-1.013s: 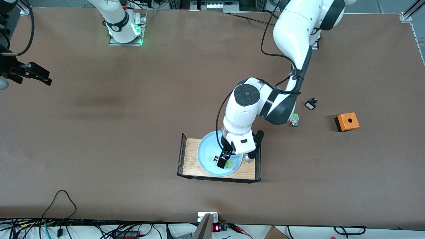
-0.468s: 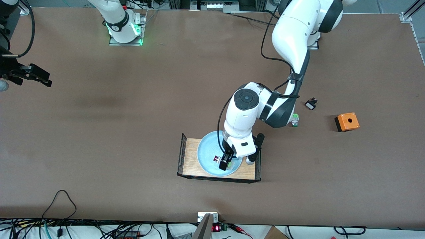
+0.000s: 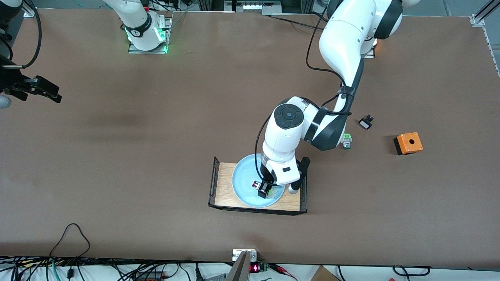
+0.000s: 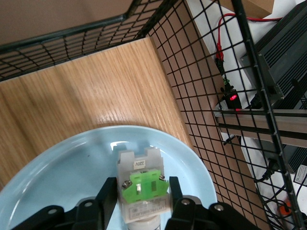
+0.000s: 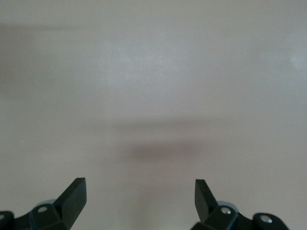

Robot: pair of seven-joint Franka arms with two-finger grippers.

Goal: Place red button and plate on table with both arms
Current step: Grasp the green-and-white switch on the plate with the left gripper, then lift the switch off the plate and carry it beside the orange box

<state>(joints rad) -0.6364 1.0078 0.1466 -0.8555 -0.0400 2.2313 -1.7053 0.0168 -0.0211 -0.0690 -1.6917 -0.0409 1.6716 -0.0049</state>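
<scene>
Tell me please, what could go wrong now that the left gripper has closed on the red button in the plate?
1. The left gripper pinches the red button only by its body sides; it might slip or tilt when lifted.
2. The plate lies loose on the wooden tray; a dragging lift could shift it.
3. The tray's mesh end stands close; a sideways exit could catch it.

Red button (image 4: 142,184) lying in pale-blue plate (image 3: 241,183), plate on wooden tray upon brown table (image 3: 156,156)

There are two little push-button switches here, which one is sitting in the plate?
The red button, clamped between the left gripper's fingers in the light-blue plate. The green-capped switch lies on the bare table, nearer the left arm's end.
</scene>
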